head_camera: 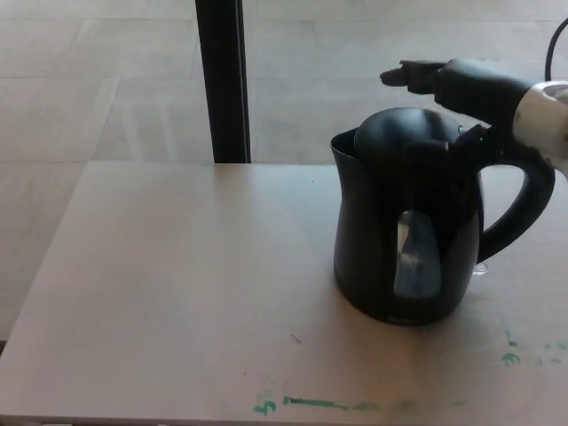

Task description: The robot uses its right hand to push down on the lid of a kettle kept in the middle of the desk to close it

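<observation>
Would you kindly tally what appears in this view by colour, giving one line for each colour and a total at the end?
Black: 3 (kettle, robot hand, post)
Light wood: 1 (desk)
Green: 1 (marker streak)
Total: 5

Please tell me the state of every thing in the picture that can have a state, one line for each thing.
Kettle: upright on the desk, spout toward the robot's left.
Kettle lid: down, appears closed.
Right hand: raised above the lid, not touching it, holding nothing, fingers extended.
Left hand: not in view.
</observation>
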`<state>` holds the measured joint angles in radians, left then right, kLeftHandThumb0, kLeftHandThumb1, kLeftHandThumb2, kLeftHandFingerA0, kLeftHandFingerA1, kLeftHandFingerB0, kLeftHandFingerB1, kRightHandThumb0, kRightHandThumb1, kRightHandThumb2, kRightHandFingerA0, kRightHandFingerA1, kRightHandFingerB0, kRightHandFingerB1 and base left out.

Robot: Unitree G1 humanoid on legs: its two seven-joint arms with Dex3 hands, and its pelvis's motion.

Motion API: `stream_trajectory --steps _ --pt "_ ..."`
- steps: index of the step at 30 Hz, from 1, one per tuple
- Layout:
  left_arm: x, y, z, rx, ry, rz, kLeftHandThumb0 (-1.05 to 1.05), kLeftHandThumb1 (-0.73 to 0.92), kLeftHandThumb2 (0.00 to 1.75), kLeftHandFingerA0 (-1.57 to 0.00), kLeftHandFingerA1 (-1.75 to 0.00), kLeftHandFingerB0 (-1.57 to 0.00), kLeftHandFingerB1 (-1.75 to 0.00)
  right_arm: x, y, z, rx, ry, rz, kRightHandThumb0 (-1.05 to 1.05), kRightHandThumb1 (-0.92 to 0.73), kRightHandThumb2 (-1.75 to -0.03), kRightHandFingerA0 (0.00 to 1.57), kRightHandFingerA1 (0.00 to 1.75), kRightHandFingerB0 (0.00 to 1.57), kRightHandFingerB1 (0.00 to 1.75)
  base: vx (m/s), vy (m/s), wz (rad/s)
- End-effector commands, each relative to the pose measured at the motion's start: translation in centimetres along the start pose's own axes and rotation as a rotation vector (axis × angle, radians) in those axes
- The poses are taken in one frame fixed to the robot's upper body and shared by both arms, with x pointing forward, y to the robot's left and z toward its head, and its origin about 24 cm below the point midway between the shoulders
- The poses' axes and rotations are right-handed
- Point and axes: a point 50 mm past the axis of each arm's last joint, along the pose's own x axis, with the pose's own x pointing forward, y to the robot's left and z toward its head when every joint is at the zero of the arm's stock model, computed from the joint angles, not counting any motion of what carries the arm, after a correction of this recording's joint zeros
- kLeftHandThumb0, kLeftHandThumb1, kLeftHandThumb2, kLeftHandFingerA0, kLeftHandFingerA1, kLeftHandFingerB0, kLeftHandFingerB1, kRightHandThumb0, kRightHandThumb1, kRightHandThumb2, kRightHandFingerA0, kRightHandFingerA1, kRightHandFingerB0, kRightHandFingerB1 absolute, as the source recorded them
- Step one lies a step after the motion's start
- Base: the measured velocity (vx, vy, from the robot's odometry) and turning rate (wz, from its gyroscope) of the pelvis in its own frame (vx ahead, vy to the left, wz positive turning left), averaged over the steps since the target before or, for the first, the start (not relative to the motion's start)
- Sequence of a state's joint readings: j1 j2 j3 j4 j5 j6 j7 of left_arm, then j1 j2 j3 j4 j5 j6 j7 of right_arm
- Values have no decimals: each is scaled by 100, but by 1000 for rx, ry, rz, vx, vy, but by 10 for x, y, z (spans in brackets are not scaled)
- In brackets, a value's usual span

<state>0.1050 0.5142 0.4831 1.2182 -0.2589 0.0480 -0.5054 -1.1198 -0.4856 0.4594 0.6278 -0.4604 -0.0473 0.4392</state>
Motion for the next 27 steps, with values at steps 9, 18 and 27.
stream_trajectory --steps 9,18,27 --pt "-6 11 2 -3 8 27 -70 52 89 -46 -59 -26 -47 -85 -54 -90 367 129 -150 -89 -71 -114 6 42 9 23 0 0 0" --pt "-7 13 -1 -20 12 32 -75 55 89 -51 -62 -26 -46 -179 -39 -161 560 281 -361 -90 -79 -119 4 40 11 20 0 0 0" --pt "-7 12 -7 -11 21 34 -68 68 61 -49 -47 -29 -32 -259 41 -187 628 430 -596 -88 -73 -113 17 57 8 46 0 0 0"
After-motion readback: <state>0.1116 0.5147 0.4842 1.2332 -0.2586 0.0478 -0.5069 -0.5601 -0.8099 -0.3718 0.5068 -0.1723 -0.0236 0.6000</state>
